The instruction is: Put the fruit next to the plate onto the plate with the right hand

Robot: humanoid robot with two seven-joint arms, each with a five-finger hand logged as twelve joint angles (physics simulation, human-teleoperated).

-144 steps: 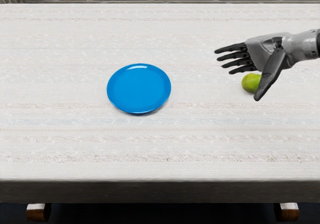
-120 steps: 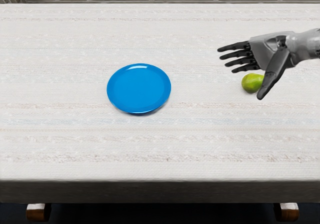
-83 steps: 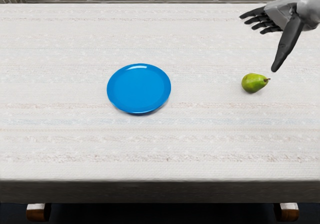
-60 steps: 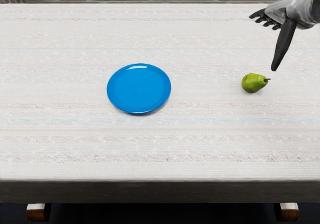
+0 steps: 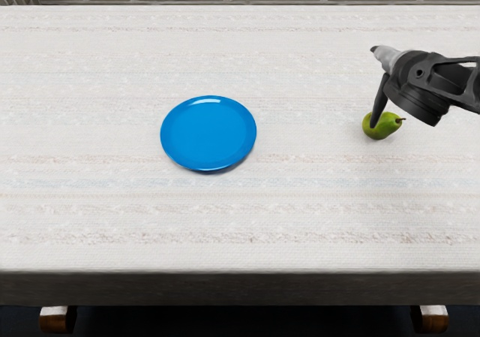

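Fruit, a small green pear point(image 5: 385, 126), lay on its side near the right edge of the pale cloth-covered table point(image 5: 300, 217), stem toward that edge. It was well apart from the round blue plate point(image 5: 208, 133) at the table's middle. The grey and black right hand point(image 5: 415, 86) reached in over the right edge and hung over the pear, overlapping its top, likely to take it from above. Whether it had closed on the pear I could not tell. The plate held nothing, so the carry seemed all left to do.

Open tabletop point(image 5: 315, 172) between plate point(image 5: 208, 133) and pear point(image 5: 386, 127), right hand point(image 5: 412, 89) crowding the pear from above
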